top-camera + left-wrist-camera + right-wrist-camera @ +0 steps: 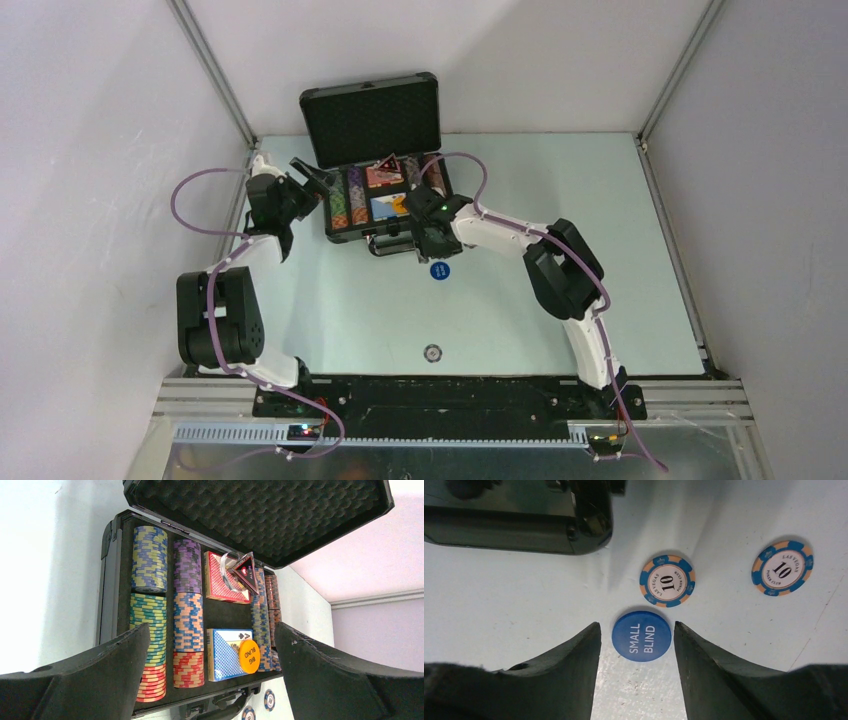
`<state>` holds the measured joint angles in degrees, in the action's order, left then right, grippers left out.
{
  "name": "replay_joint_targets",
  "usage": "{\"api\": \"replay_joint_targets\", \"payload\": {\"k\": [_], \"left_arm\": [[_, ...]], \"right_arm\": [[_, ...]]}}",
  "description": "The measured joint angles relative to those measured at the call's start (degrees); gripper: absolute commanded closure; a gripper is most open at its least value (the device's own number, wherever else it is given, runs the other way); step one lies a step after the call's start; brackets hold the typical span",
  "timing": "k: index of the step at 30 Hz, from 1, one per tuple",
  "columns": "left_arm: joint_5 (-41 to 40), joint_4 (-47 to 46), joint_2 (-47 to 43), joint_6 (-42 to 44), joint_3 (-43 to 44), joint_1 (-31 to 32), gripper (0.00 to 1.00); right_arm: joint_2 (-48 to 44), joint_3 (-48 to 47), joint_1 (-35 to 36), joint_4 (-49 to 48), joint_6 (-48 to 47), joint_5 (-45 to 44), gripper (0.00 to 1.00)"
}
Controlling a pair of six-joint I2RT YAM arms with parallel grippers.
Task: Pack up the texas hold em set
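briefcase: we see it open at the far side of the desk, lid raised, foam lining showing.
chip rows: packed in lanes inside the briefcase, in green, purple, blue-orange and red bands.
red-patterned deck: in the briefcase's middle lane, at the lid end.
triangular marker: inside the briefcase, leaning tilted on the red-patterned deck.
blue deck: in the same lane, at the briefcase's front end.
big blind button: orange, resting against the blue deck inside the briefcase.
small blind button: blue, flat on the desk just in front of the briefcase.
10 chips: two of them flat on the desk, outside the briefcase near its front wall, one just beside the small blind button.
grey disc: on the desk, well in front of the briefcase.
left jaws: at the briefcase's left side, spread wide, holding nothing.
right jaws: in front of the briefcase, partly open, one on each side of the small blind button; we cannot tell whether they touch it.
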<state>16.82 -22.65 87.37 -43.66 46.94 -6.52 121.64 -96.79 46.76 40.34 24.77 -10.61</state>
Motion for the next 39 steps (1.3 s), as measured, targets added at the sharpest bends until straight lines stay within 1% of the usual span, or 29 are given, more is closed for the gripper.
{"api": "replay_joint_targets", "payload": {"k": [4, 9, 13, 18, 23, 24, 27, 29, 35, 39], "left_arm": [[0.0, 0.0, 0.0, -0.02, 0.0, 0.0, 0.02], [0.0, 0.0, 0.0, -0.02, 0.0, 0.0, 0.02], [0.0, 0.0, 0.0, -0.04, 0.0, 0.0, 0.02], [0.0, 0.0, 0.0, -0.04, 0.0, 0.0, 0.02], [0.02, 0.0, 0.0, -0.07, 0.0, 0.0, 0.02], [0.02, 0.0, 0.0, -0.04, 0.0, 0.0, 0.02], [0.02, 0.0, 0.0, -0.07, 0.0, 0.0, 0.02], [0.02, 0.0, 0.0, -0.07, 0.0, 0.0, 0.02], [0.04, 0.0, 0.0, -0.07, 0.0, 0.0, 0.02], [0.04, 0.0, 0.0, -0.09, 0.0, 0.0, 0.02]], "right_arm": [[1.05, 1.86, -0.11, -0.11, 0.24, 0.94, 0.37], [1.79, 2.45, -0.13, -0.37, 0.24, 1.44, 0.37], [1.79, 2.45, -0.09, -0.24, 0.2, 1.31, 0.41], [1.84, 2.45, 0.02, 0.04, 0.17, 0.9, 0.5], [1.86, 2.45, 0.07, 0.02, 0.2, 0.72, 0.51], [1.86, 2.43, 0.11, 0.0, 0.2, 0.59, 0.5], [1.86, 2.43, 0.15, 0.04, 0.13, 0.26, 0.4], [1.86, 2.38, 0.15, 0.33, 0.07, -0.11, 0.37], [1.73, 2.45, 0.13, 0.72, 0.07, -0.63, 0.34], [0.33, 4.72, 0.11, -0.07, 0.28, 0.13, 0.34]]}}
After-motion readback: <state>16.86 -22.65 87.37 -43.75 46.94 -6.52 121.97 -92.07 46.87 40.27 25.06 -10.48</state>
